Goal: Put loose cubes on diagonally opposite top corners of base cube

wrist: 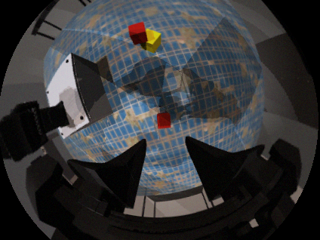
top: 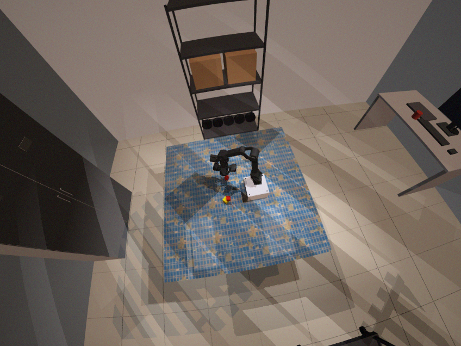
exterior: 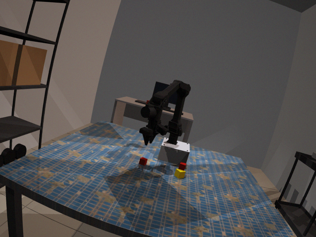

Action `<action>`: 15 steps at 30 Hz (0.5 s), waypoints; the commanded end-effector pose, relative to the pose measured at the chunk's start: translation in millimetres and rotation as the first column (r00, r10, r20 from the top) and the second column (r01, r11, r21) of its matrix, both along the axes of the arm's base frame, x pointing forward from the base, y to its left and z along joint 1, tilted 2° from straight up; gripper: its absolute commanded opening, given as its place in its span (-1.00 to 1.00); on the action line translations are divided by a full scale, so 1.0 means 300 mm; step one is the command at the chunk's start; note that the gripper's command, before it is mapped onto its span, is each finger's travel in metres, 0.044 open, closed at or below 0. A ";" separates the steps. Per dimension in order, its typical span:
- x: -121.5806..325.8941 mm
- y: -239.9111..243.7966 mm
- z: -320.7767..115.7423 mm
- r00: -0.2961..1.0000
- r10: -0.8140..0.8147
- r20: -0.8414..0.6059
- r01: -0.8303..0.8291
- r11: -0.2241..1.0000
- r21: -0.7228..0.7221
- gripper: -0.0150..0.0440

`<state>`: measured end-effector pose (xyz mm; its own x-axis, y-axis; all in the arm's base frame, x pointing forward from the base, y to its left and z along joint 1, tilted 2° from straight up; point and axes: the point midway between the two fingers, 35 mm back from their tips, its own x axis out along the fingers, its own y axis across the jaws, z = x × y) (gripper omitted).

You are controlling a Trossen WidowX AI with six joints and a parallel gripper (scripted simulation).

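A: Anything hidden or hard to read?

B: Top view: the black parallel-jaw gripper [top: 224, 172] covers pt of the loose small red cube [top: 226, 178] under it. The other small red cube [exterior: 182, 165] sits on the yellow base cube [exterior: 179, 173] toward one corner; exact overhang too small to judge. Wrist view: the arm covers part of its white pedestal box [wrist: 63, 92] at left.

A: Gripper state?

B: Fingers apart, nothing btwn them. It hangs well above the blue-patterned table top [exterior: 76, 163], tips down.

A: And the loose cube vs the gripper?

B: On the table, below and slightly ahead of the fingertips, not touching. Well apart from the yellow/red stack, which stands near the pedestal.
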<state>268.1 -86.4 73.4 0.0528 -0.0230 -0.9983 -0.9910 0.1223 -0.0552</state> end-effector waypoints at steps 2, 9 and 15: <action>0.006 -0.010 0.015 0.999 0.038 0.013 -0.038 0.999 0.001 0.41; 0.019 -0.014 -0.171 0.999 0.038 0.012 -0.038 0.999 0.001 0.41; 0.018 -0.014 -0.194 0.999 0.038 0.012 -0.038 0.999 0.001 0.41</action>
<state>271.6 -90.8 20.2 0.0509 -0.0206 -0.9985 -0.9947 0.0879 -0.0525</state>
